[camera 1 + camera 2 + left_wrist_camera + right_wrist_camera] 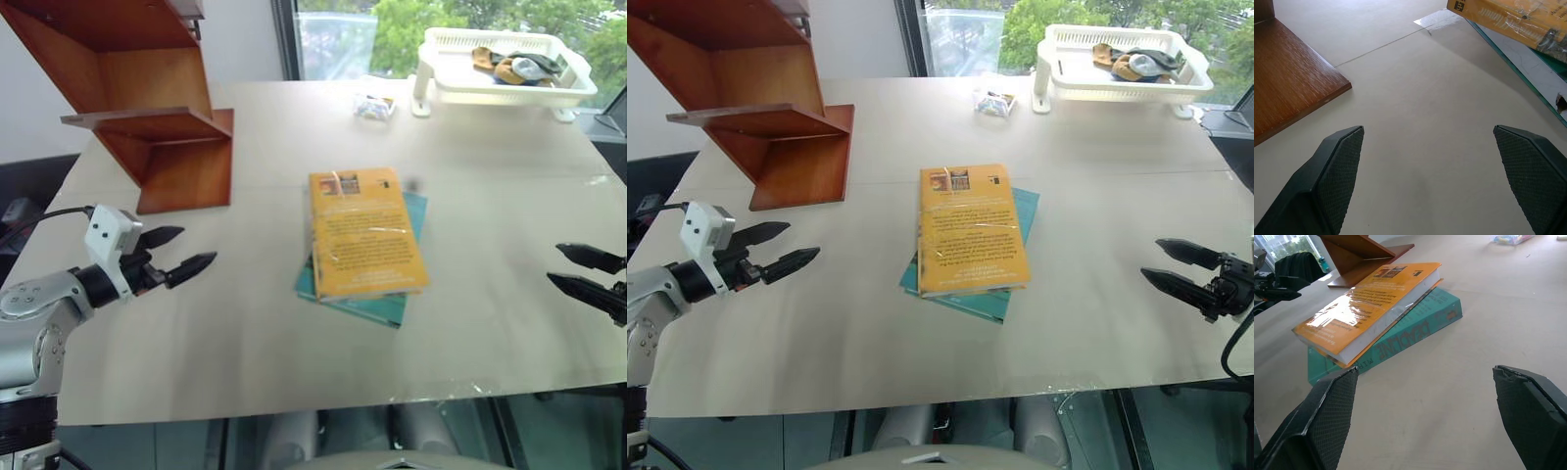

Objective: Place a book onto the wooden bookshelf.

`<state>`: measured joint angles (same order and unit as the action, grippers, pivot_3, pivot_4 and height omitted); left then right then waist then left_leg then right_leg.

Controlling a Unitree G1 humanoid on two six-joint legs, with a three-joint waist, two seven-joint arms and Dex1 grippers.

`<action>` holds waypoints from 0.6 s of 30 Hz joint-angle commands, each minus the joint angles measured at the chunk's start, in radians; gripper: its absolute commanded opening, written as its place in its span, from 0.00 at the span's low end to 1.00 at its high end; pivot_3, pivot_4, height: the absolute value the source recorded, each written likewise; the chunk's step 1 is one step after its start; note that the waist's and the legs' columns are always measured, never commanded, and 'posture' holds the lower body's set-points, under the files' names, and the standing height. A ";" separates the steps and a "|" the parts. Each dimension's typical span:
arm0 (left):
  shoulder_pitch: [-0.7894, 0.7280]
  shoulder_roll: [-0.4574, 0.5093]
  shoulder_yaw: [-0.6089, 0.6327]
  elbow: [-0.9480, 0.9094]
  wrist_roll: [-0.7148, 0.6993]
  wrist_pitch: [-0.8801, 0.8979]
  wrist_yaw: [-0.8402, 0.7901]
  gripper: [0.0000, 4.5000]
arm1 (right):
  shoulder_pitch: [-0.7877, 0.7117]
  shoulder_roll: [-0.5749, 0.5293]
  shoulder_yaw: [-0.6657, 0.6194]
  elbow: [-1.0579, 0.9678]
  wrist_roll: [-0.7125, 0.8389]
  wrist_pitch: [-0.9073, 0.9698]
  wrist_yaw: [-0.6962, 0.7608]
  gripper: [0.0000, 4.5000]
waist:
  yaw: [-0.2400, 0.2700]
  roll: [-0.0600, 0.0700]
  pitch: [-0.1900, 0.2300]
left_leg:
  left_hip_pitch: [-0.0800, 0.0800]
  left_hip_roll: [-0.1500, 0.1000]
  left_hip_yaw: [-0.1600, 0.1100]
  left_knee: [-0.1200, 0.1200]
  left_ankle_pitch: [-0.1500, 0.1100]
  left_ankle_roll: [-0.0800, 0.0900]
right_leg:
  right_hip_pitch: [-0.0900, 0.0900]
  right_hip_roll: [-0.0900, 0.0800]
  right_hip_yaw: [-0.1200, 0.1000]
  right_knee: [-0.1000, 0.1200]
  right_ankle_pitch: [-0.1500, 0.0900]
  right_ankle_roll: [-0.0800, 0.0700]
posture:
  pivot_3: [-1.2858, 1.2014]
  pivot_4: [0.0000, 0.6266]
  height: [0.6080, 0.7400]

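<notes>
Beige table (1097, 323) fills most of the head views, with a window and green trees behind it at the top. At centre frame the book (970, 230), yellow-orange and glossy, lies flat on top of a teal book (1004, 299), askew across it. Upper left, the wooden bookshelf (774, 117) stands on the table, well apart from both books. Upper right sits a white basket (1117, 78) holding small items. At left the left gripper (774, 250) hovers with its 2 fingers spread, empty; at right the right gripper (1166, 266) likewise gapes, empty.
</notes>
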<state>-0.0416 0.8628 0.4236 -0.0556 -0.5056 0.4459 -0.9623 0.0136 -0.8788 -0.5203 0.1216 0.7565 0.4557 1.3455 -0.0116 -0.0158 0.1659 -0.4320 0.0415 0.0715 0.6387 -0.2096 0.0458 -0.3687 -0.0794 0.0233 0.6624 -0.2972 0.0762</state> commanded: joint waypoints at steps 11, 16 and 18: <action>0.010 -0.008 0.022 -0.044 -0.020 -0.017 0.006 0.99 | -0.029 -0.027 -0.024 0.031 -0.015 -0.015 0.043 1.00 | 0.000 0.000 0.000 | 0.000 0.000 0.000 0.000 0.000 0.000 | 0.000 0.000 0.000 0.000 0.000 0.000 | 0.52 0.24 1.00; 0.017 -0.010 0.022 -0.052 -0.021 -0.015 0.003 0.99 | -0.028 -0.021 -0.025 0.030 -0.019 -0.018 0.044 1.00 | 0.000 0.000 0.000 | 0.000 -0.001 0.000 0.000 0.000 0.000 | 0.000 0.001 0.000 0.000 0.000 0.000 | 0.52 0.24 1.00; 0.018 -0.010 0.020 -0.052 -0.020 -0.016 0.001 0.99 | -0.027 -0.018 -0.023 0.031 -0.021 -0.021 0.045 1.00 | 0.000 0.000 0.000 | 0.000 -0.001 0.000 0.000 0.000 0.000 | 0.000 0.001 0.000 0.000 0.000 0.000 | 0.52 0.24 1.00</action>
<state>-0.0284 0.8511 0.4236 -0.0697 -0.5142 0.4450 -0.9587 -0.0076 -0.8861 -0.5201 0.1624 0.7301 0.4521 1.3836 -0.0116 -0.0158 0.1659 -0.4320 0.0409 0.0718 0.6387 -0.2095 0.0458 -0.3687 -0.0785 0.0233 0.6625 -0.2972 0.0765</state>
